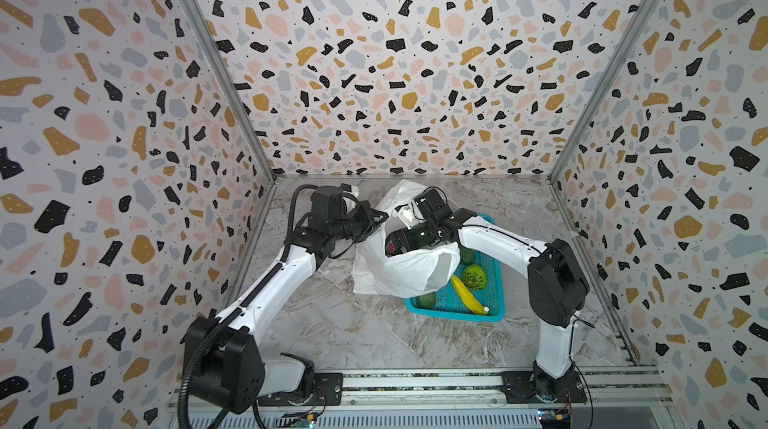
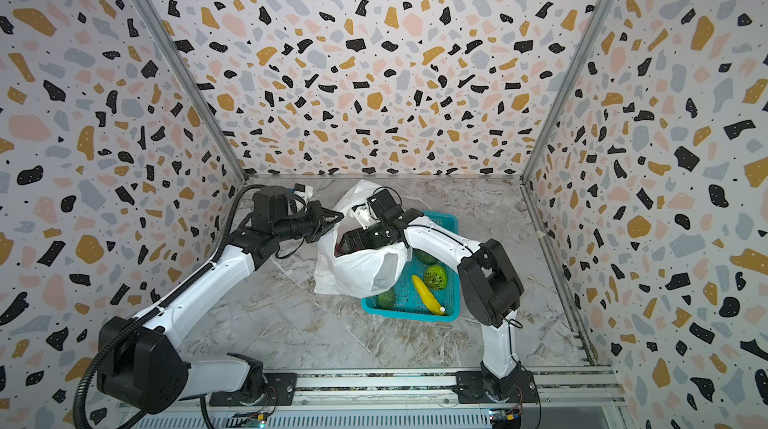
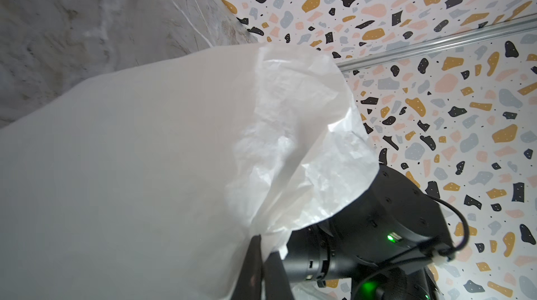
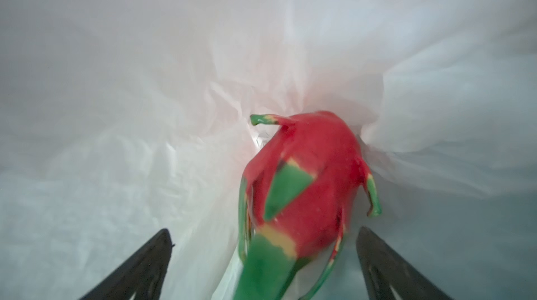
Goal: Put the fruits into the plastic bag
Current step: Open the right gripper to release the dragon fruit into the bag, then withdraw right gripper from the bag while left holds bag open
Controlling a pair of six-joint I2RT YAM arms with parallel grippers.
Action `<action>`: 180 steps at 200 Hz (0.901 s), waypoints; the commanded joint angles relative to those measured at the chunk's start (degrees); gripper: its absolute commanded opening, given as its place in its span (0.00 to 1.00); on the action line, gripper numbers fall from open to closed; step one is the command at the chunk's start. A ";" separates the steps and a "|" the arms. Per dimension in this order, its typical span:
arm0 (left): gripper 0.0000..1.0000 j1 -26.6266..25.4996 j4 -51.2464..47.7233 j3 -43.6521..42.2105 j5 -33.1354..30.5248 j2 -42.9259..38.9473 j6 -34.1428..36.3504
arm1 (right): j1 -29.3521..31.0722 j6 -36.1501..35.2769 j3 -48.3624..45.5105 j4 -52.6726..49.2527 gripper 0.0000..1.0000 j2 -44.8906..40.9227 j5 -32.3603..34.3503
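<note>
**A:** Where is the red fruit?

**B:** Inside the plastic bag (image 1: 399,277), which sits towards the bench's far edge. The right wrist view shows the red fruit (image 4: 302,173) deep in the folds. The right gripper (image 4: 264,230) is reaching in, its jaws spread either side of the fruit. The fruit is blurred, so I cannot tell whether it has settled.

**A:** And the bag's mouth?

**B:** The left gripper (image 3: 263,269) has its jaws pressed together on a bunch of film at the rim, holding it up.

**A:** What worries you?

**B:** The thin film. When the right arm backs out, its wide jaws could snag a fold and drag the bag, and the fruit might roll out.

**A:** Could the pinch slip?

**B:** Possibly. Then the mouth would collapse onto the right arm.

**A:** What about the rest?

**B:** The banana (image 1: 469,296) and the green fruits (image 1: 474,277) lie in the teal basket (image 1: 494,314), just beside the bag. The bag's lower fold drapes over the basket's left edge, so a pick there might catch plastic instead.
</note>
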 commanded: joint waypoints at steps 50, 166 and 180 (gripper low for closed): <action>0.00 3.16 -3.74 0.39 0.18 -1.37 5.66 | -2.09 -5.00 0.37 -2.10 1.00 -12.77 -5.07; 0.00 3.50 -6.64 3.03 -3.84 -1.89 11.78 | -6.75 -7.14 -1.14 -12.24 1.00 -18.22 -8.21; 0.00 3.46 -6.18 3.12 -3.85 -1.86 11.62 | -4.99 -7.93 -1.62 -14.00 1.00 -17.19 -7.57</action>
